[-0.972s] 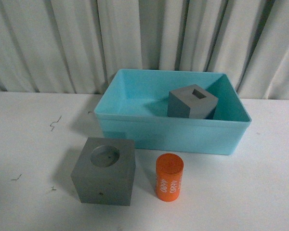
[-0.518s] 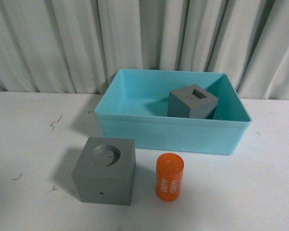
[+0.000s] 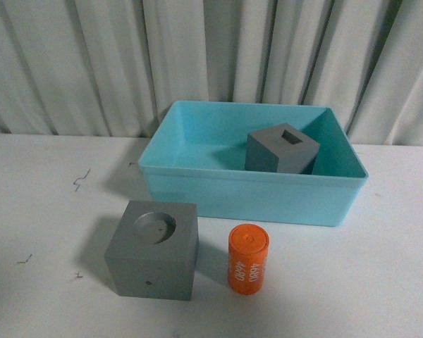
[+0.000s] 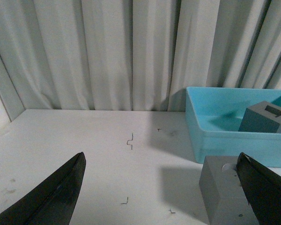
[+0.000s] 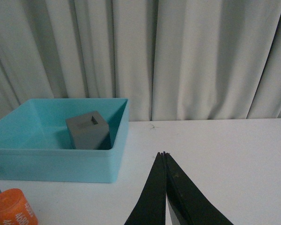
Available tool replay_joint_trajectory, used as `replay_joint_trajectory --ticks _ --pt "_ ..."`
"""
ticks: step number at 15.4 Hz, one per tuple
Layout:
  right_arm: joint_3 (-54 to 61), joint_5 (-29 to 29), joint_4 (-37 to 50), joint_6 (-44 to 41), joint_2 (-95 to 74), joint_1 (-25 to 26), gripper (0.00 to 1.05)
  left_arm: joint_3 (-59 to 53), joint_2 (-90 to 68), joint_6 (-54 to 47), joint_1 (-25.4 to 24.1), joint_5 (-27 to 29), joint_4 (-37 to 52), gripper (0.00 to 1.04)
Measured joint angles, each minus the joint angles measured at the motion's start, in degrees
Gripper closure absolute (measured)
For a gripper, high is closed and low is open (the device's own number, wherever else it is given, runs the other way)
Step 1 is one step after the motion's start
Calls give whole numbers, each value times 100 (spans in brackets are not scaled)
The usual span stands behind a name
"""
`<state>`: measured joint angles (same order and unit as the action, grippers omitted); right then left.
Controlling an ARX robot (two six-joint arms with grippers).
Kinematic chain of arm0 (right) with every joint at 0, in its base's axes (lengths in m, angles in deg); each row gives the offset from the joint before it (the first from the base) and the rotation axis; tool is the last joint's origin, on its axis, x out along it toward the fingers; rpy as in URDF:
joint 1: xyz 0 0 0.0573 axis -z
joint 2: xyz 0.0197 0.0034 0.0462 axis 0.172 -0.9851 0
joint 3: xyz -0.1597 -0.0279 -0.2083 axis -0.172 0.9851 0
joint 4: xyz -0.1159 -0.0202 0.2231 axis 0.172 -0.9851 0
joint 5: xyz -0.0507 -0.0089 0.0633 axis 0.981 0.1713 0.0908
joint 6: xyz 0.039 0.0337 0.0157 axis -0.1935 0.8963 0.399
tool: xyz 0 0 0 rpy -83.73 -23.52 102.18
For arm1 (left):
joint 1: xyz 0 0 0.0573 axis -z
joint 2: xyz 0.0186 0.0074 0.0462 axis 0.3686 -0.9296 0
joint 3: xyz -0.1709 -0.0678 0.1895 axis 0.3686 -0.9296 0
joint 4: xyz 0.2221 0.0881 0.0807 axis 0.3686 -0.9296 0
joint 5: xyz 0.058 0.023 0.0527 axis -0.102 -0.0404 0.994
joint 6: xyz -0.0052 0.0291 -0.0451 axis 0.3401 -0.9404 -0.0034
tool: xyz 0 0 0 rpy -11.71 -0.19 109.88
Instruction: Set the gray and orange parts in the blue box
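Very little has changed over the last second. The orange cylinder (image 3: 248,258) has not turned, its white digits still facing the same way, and it stands on the same spot. The gray cube with the round recess (image 3: 152,250) has not left its place either. Both wait near the bench's (image 3: 366,282) front edge, close together but apart.

Only the gray cube with the square recess (image 3: 280,150) is in the blue box (image 3: 247,197), right of its middle, so I judge two parts remain.

The left end effector (image 4: 161,157) is spread wide and empty beside the round-recess cube. The right end effector (image 5: 164,155) has its fingers together, holding nothing.

The box's near wall stands between the waiting parts and the inside, so each needs lifting over the rim. The box's left half is free, as is the bench toward both side edges.
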<state>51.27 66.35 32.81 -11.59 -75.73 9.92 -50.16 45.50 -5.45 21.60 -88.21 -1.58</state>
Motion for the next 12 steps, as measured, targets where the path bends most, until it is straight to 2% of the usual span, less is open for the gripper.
replay_joint_trajectory --ticks 6,11,12 --pt "2 0 -1034 0 1003 0 103 0 0 0 0 0 0 7" --pt "2 0 -1375 0 1351 0 103 0 0 0 0 0 0 7" --pt "-7 2 -1762 0 1615 0 103 0 0 0 0 -2 0 7"
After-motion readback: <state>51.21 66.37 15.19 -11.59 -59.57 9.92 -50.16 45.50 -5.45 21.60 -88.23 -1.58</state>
